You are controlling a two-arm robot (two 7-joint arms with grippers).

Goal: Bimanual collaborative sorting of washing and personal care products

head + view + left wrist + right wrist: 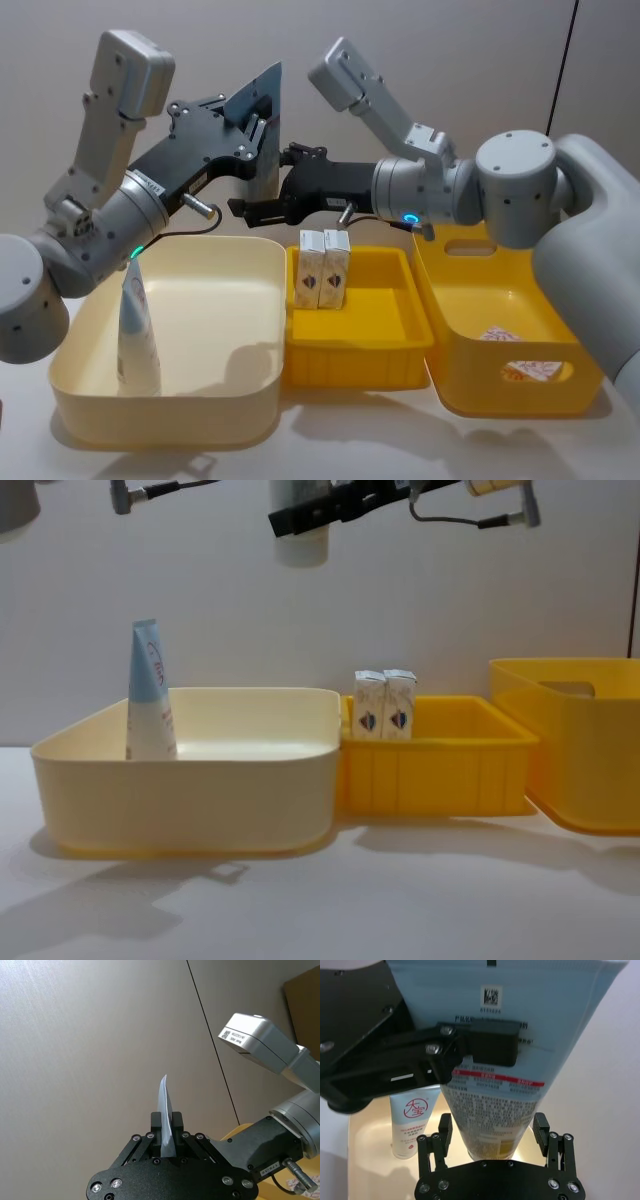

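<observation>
A tube (262, 130) hangs in the air, flat end up, cap down.
The left gripper (167, 1132) pinches it; the right gripper (492, 1132) is wide around it. 2 tubes, 2 cartons (322, 268).

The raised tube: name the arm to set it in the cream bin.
Right. The left gripper still clamps the tube above the cream bin; the right gripper is open around its cap end.

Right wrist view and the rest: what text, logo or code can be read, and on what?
"大宝" in a red ring: on the light-blue-and-white squeeze tube standing in the cream plastic bin.
Square data code, with digits beneath too small to read: on the light-blue squeeze tube held up by the left gripper.
Red band and dense print there: unreadable.
Two small white cartons: blue marks only, unreadable.
</observation>
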